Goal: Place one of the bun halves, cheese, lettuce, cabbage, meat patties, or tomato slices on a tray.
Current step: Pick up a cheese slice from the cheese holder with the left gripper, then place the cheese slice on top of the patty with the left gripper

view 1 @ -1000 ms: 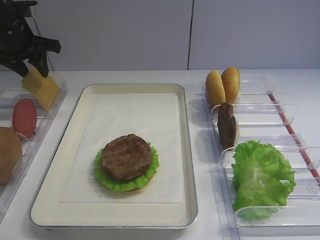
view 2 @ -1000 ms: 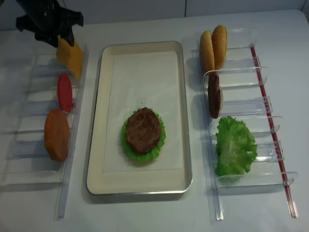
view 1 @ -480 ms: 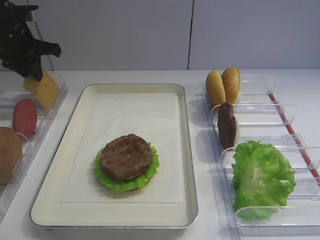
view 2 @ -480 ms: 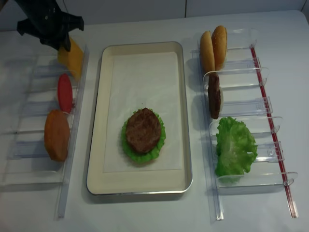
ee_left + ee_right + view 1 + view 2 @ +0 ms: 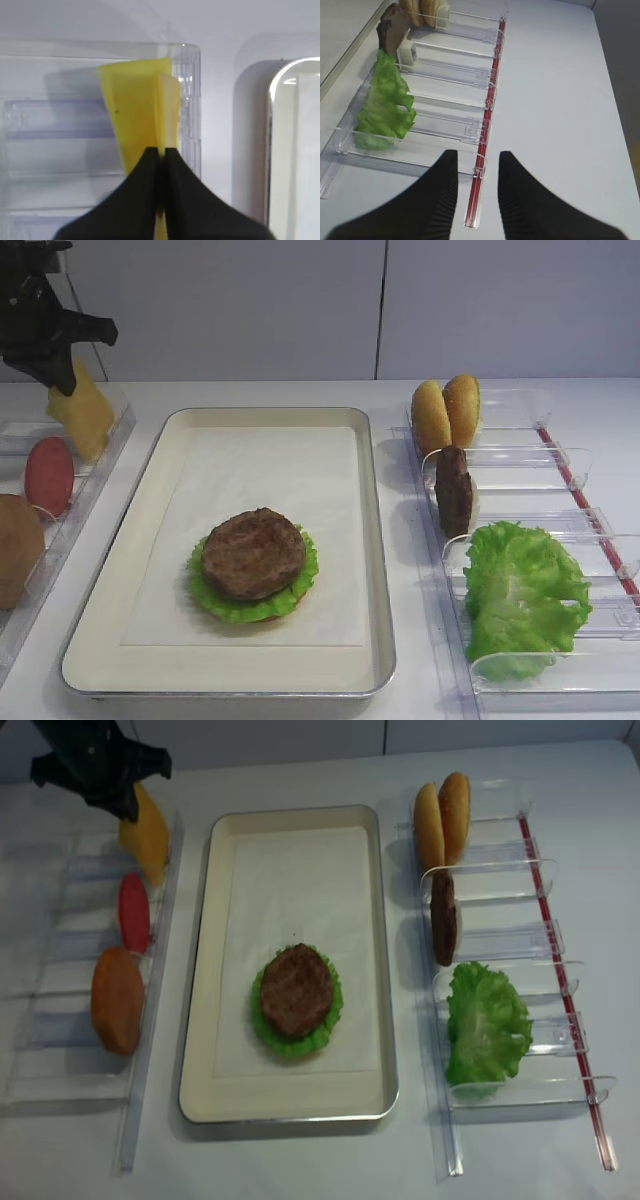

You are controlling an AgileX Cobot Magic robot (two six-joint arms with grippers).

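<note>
Item: cheese (image 5: 137, 115), yellow slice pinched by its upper part between the closed fingers of the left hand (image 5: 161, 165), folded slightly, at about 10 o'clock of the tray (image 5: 375, 540) over the far compartment of the clear holder (image 5: 60, 970) on the worktop (image 5: 300, 1160). Tray contents: one meat patty (image 5: 253, 553) lying on lettuce (image 5: 245, 608) on white paper, toward 6 o'clock. Right hand (image 5: 475, 175): fingers apart, holding nothing, apparently hovering short of the near end of the right-hand holder (image 5: 455, 100) at 3 o'clock.
</note>
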